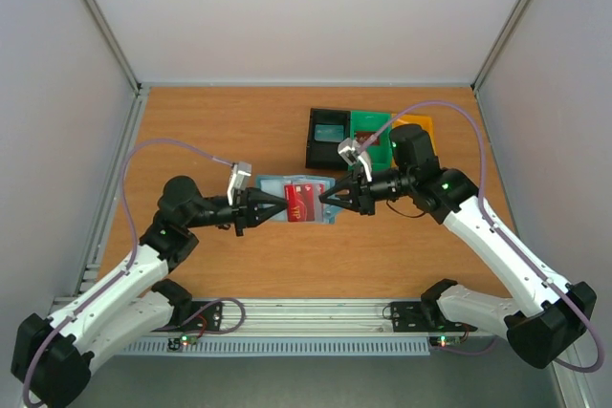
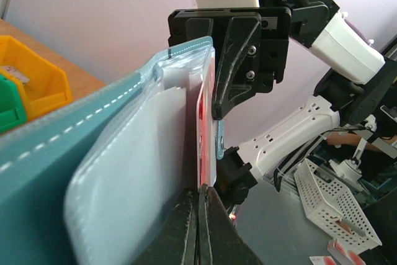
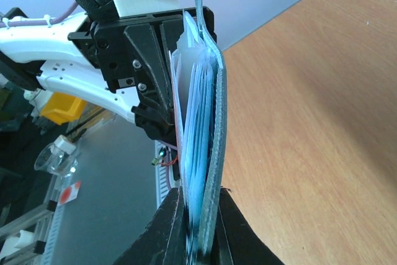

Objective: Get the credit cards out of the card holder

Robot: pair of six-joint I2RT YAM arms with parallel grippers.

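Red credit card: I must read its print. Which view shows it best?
Top external: the red credit card shows its printed face. Left wrist gives only its thin edge; right wrist mostly hides it behind the card holder.

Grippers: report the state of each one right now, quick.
Left gripper: closed on the red credit card.
Right gripper: closed on the card holder.

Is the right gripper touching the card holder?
Touching. In the right wrist view, the right gripper has a finger pressed on each side of the card holder.
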